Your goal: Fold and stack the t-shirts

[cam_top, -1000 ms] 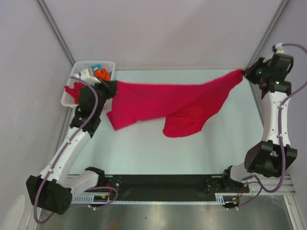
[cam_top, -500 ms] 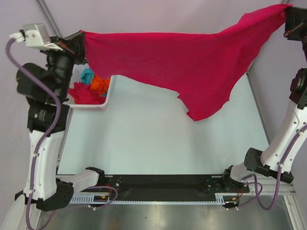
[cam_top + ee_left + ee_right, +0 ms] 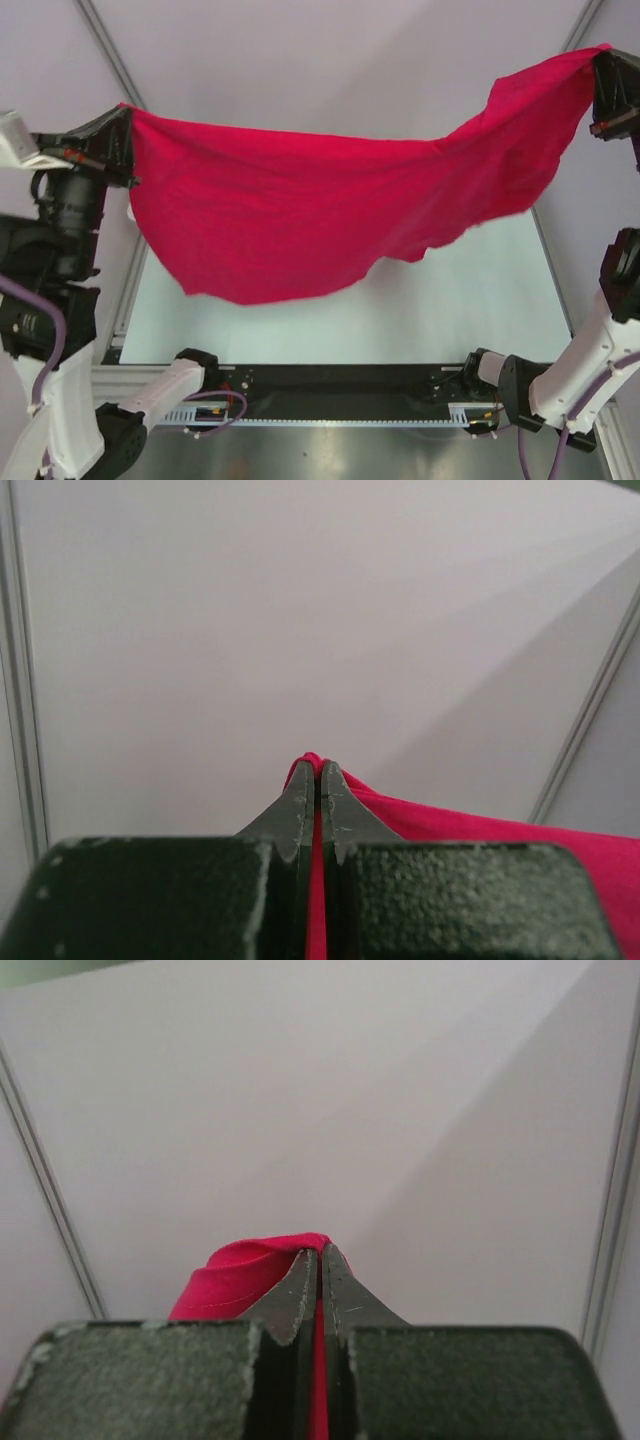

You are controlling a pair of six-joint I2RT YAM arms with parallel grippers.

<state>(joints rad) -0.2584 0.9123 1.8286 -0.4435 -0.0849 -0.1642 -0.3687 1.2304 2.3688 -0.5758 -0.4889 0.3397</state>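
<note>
The crimson t-shirt point(image 3: 320, 220) hangs spread in the air, stretched between the two pincers and clear of the table point(image 3: 480, 300). Its top edge sags in the middle and climbs toward the right. Its lower edge curves down lowest at left of centre, with open room beneath it. The pale table top shows bare below the cloth, and plain light walls stand behind. The left gripper point(image 3: 122, 118) is clamped on the left corner and the right gripper point(image 3: 598, 58) on the right corner. Both arms reach high, far apart.
</note>
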